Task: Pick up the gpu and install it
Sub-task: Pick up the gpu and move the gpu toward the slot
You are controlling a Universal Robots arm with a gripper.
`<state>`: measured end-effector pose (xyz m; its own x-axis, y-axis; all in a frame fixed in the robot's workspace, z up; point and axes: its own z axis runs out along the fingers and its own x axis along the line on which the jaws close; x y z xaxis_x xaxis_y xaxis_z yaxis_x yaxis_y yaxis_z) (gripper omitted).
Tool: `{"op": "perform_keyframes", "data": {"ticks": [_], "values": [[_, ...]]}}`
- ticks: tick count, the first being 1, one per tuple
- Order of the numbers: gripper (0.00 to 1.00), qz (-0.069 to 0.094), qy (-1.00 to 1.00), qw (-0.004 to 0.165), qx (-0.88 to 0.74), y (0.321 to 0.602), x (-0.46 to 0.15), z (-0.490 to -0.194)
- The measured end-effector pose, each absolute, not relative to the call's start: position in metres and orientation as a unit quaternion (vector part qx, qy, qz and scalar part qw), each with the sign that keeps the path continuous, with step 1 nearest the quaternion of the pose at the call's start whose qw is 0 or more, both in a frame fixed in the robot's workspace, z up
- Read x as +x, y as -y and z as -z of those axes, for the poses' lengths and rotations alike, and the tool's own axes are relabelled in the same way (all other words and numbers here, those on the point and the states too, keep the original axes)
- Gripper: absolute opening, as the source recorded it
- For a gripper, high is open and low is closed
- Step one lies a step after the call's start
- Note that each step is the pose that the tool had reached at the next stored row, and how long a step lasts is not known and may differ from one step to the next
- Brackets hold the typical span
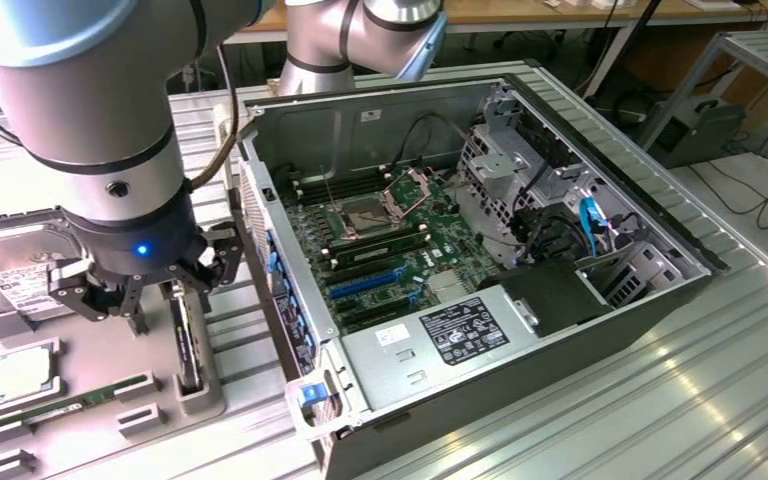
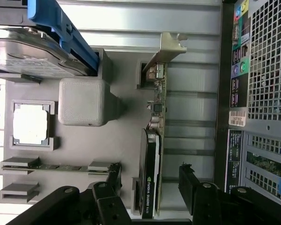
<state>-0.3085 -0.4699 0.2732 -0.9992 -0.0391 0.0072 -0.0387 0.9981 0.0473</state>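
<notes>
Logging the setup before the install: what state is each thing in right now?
gpu: standing on edge in the gray holder, not gripped.
gripper: jaws open, straddling the gpu.
computer case: side panel off.
hard drive: standing on edge.
memory stick: standing on edge.

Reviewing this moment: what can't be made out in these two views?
- Exterior view: the graphics card, partly hidden by the tool.
- Wrist view: the card's fan face, since it stands edge-on.
- Exterior view: hard drive label print, too small; the arm covers part of the drive.
</notes>
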Motion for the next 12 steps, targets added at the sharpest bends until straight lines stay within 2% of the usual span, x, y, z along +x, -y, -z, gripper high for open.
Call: {"op": "perform_keyframes", "data": {"ticks": [12], "values": [[0.62,0.023,1.000,0.004,0.019,0.468,-0.309,-0.252]]}}
